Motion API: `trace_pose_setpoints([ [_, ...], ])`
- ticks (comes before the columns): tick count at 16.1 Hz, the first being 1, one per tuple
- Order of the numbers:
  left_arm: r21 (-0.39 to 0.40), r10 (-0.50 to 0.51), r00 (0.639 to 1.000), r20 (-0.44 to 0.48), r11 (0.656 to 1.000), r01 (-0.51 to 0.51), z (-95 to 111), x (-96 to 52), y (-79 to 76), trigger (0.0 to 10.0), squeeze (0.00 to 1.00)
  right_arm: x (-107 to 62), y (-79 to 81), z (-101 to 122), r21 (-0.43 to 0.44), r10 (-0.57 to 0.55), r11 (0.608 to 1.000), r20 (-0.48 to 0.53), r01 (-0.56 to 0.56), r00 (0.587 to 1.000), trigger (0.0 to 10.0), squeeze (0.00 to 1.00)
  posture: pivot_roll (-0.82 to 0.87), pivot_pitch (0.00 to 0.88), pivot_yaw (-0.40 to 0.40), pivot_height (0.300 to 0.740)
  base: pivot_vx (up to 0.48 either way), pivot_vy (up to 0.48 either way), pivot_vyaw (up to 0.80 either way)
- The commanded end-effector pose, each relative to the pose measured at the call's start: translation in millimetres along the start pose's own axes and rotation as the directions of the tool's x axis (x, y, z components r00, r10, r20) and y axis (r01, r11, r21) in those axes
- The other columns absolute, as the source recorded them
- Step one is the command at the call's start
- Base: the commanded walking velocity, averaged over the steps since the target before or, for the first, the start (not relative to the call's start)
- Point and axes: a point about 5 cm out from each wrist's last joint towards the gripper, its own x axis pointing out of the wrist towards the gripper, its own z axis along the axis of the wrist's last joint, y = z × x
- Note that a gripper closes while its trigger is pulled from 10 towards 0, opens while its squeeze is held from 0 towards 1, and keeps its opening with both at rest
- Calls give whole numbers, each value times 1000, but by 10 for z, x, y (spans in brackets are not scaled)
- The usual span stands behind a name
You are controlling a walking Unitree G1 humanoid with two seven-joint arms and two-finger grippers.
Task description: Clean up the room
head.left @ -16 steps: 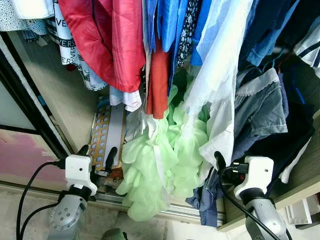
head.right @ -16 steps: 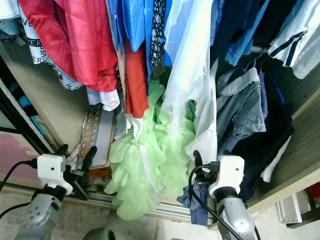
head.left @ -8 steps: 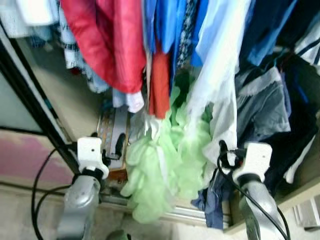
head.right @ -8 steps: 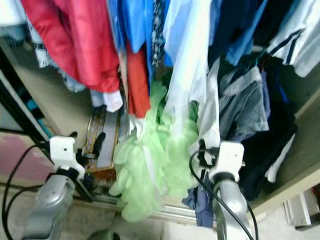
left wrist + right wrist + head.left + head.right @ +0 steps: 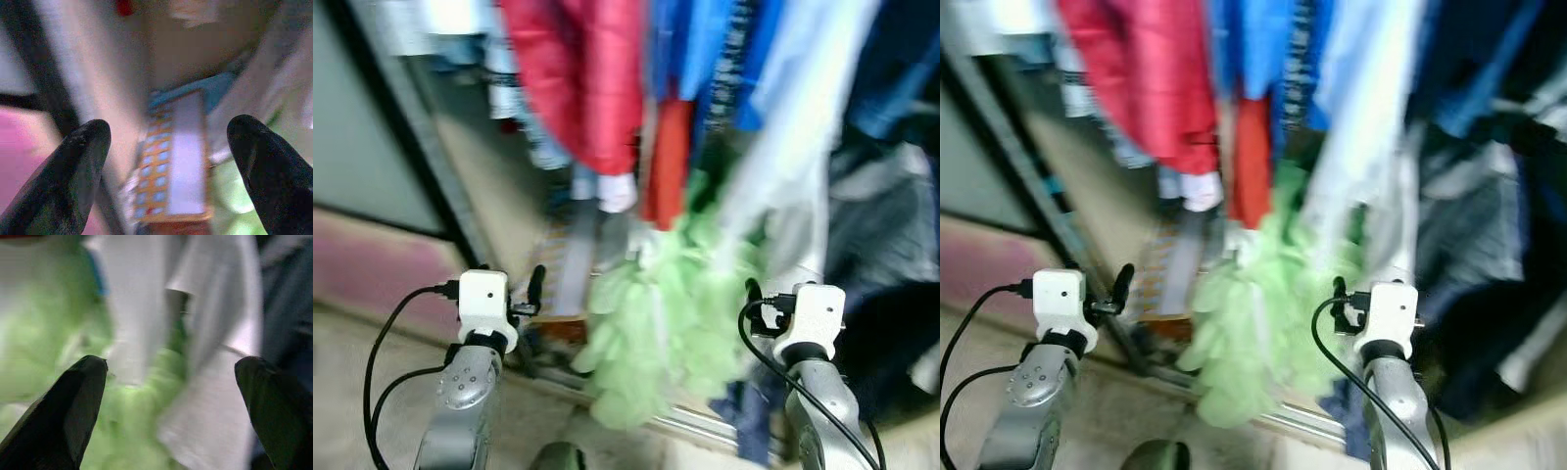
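Blurred wardrobe clothes (image 5: 597, 88) filled the frame's top; the pale-green ruffled garment (image 5: 666, 323) hung centre. Left pincer (image 5: 168, 171) and right pincer (image 5: 171, 406) gaped apart, empty. Either could snag hanging fabric.

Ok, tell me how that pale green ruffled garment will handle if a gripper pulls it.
The pale green ruffled garment looks thin and frilly, so probably floppy and light. It hangs among other clothes, so a pull would likely sway it rather than free it. Blur hides any finer detail.
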Motion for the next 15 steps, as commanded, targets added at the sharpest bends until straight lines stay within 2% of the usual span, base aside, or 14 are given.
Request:
trace_pose_setpoints([
  [1, 1, 7, 1000, 6, 1000, -7, 43, 5, -7, 10000, 0, 13, -6, 11, 4, 14, 1000, 8, -14, 1000, 10000, 0, -7, 0, 5, 740, 0, 0, 800],
  [4, -4, 42, 999, 13, 999, -42, 53, 6, 9, 10000, 0, 19, 54, 18, -12, 61, 998, 10, -61, 998, 10000, 0, -7, 0, 2, 740, 0, 0, 800],
  [6, 15, 38, 999, -7, 999, -37, -4, -53, -3, 10000, 0, -13, 75, -8, -23, 65, 998, 9, -65, 998, 10000, 0, -22, 0, 17, 740, 0, 0, 800],
  [9, 21, 21, 1000, -14, 1000, -21, -20, -63, -47, 10000, 0, -36, 61, -2, -12, 49, 999, 11, -49, 999, 10000, 0, -34, 0, 27, 740, 0, 0, 800],
  [15, 1, 61, 998, -16, 998, -61, -41, -104, -43, 10000, 0, -76, 48, -48, -34, 98, 995, -17, -98, 995, 10000, 0, -8, 0, -34, 740, 0, 0, 800],
])
